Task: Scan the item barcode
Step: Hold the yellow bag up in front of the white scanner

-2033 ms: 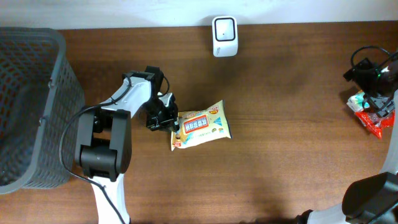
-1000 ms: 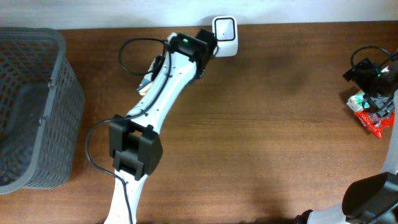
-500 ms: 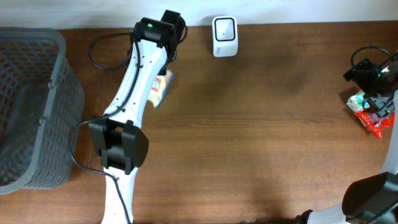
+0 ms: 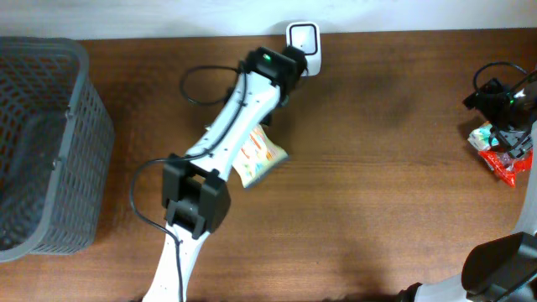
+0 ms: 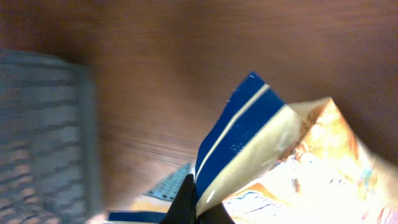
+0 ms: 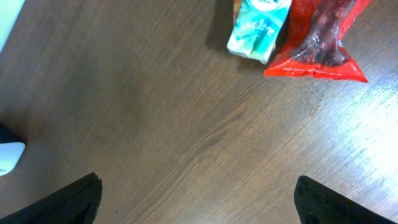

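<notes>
Left end effector (image 5: 189,202) clamped tight on the snack packet (image 4: 262,158), held above the desk (image 4: 377,210) just short of the scanner (image 4: 303,39). Barcode looks unscanned so far. Right end effector (image 6: 202,205) wide open, empty.

Overhead, the left arm (image 4: 231,117) covers part of the snack packet (image 4: 262,158). The left wrist view is motion-smeared: the basket (image 5: 43,124) is a grey blur, the packet's print unreadable. The teal carton (image 6: 258,28) and red pouch (image 6: 320,43) run off the top edge.
</notes>
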